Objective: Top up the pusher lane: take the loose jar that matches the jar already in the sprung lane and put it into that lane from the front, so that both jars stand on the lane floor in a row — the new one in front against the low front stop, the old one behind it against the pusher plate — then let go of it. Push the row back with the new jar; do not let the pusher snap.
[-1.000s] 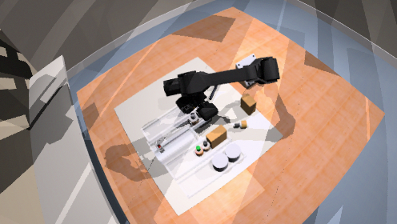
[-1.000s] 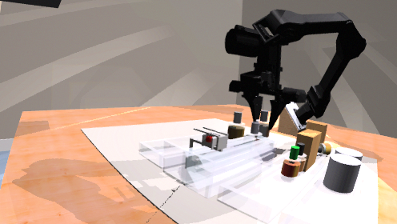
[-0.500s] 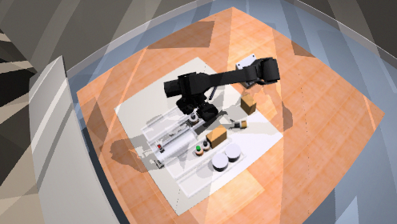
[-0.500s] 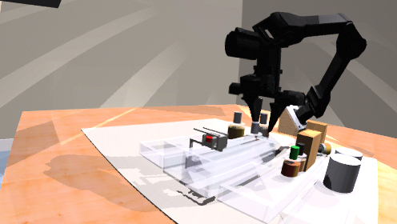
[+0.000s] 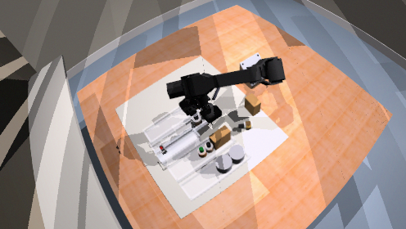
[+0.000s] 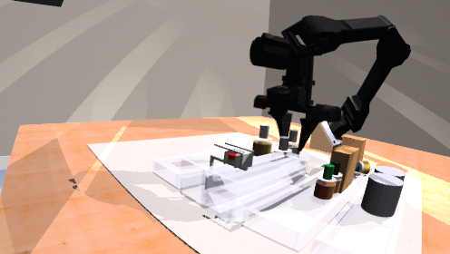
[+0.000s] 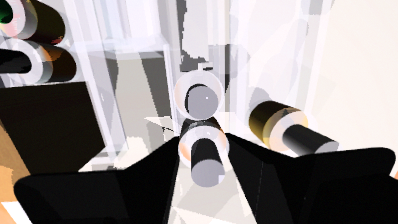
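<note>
My gripper (image 6: 294, 145) (image 7: 202, 139) is shut on a jar with a grey cap (image 7: 207, 172), held upright close in front of the jar in the sprung lane (image 7: 182, 92). That lane jar also has a grey cap; in the exterior view its cap (image 6: 283, 142) shows beside my fingertip. Whether the two jars touch, and whether the held one stands on the lane floor, I cannot tell. The pusher plate and front stop are hard to make out in the clear plastic. A loose jar with a gold-brown body (image 6: 262, 147) (image 7: 262, 120) and dark cap stands to one side.
A green-capped jar (image 5: 201, 151) (image 6: 325, 187) and a black-capped jar (image 5: 209, 145) stand beside a wooden block (image 5: 220, 138). Another block (image 5: 252, 105), a small jar lying down (image 5: 248, 125) and two grey cylinders (image 5: 223, 164) (image 5: 236, 154) are nearby. Clear lane walls run alongside.
</note>
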`<state>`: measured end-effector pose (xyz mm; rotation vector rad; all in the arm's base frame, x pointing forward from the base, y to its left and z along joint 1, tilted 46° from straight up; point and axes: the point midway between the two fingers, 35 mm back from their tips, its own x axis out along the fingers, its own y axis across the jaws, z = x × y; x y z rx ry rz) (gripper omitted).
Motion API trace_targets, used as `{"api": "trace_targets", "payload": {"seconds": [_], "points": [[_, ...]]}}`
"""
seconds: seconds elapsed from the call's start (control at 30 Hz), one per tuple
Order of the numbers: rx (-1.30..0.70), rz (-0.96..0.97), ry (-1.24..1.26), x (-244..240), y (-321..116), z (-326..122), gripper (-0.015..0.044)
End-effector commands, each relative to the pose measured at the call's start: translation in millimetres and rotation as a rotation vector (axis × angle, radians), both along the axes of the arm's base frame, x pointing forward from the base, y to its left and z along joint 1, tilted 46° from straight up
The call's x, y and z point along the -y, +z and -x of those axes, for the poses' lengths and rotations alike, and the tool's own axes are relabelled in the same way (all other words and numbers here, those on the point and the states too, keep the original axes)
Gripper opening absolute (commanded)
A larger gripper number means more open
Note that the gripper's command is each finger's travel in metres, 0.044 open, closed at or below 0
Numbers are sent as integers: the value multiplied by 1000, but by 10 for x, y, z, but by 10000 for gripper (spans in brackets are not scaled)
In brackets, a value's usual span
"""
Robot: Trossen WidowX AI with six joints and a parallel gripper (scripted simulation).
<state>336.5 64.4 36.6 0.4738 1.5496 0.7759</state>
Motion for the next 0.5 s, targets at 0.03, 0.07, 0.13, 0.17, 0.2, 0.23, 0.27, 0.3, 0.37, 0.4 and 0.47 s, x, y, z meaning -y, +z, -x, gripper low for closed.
{"api": "trace_targets", "payload": {"seconds": [0.03,0.07,0.13,0.17,0.2,0.23,0.27,0.3,0.37,0.4,0.47], "points": [[19,-10,-5,-30,1,-37,0],[19,-10,-5,-33,-1,-36,0],[19,-10,-5,-39,-5,-34,0],[19,-10,-5,-42,-8,-33,0],[19,-10,-5,-45,-10,-32,0],[19,-10,-5,-48,-12,-30,0],[19,-10,-5,-51,-14,-29,0],[19,-10,-5,-54,-16,-28,0],[19,-10,-5,-60,-21,-25,0],[19,-10,-5,-63,-23,-24,0],[19,-10,-5,-69,-27,-22,0]]}}
